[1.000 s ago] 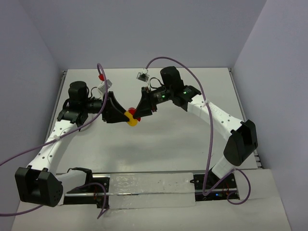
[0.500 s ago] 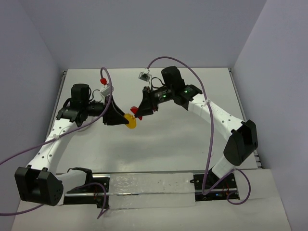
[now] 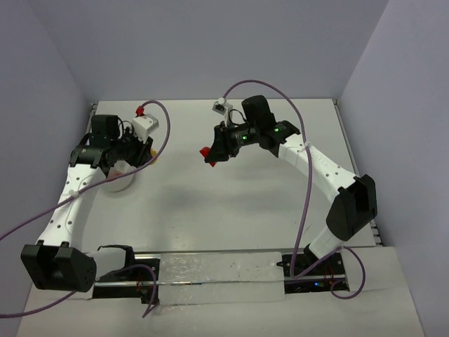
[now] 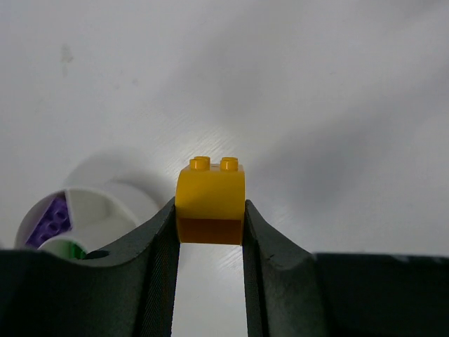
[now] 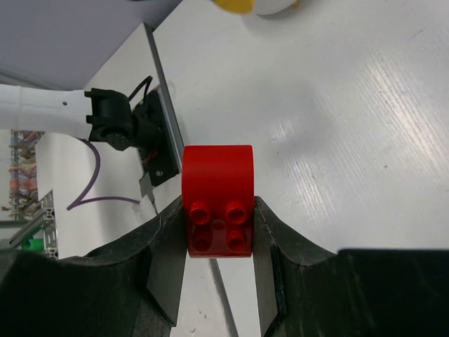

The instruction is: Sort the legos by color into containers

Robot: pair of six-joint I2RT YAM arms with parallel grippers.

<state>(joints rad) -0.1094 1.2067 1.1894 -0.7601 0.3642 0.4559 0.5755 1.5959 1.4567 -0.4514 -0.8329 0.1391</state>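
Looks like the two arms have split up since a second ago: they were nose to nose mid-bench, and now the left one has swung off to its own side while the right has barely shifted.

Nearest the bases is the white tub (image 4: 123,200), sitting on the bench (image 5: 337,105) on the left. It's divided inside, with purple bricks (image 4: 50,221) in one section and a green piece (image 4: 70,247) in the next, so colours each get their own slot.

Just past it, the left gripper (image 4: 210,219) is pinching a yellow brick (image 4: 210,189) by its sides, studs pointing away from the wrist. It's held up off the bench and beside the tub rather than over it, so my guess is it needs to line up with a free section before dropping.

Further out, around the middle of the bench, the right gripper (image 5: 217,217) is clamped on a red brick (image 5: 217,175), also in the air. Probably just parked there waiting its turn, since there's only one tub.
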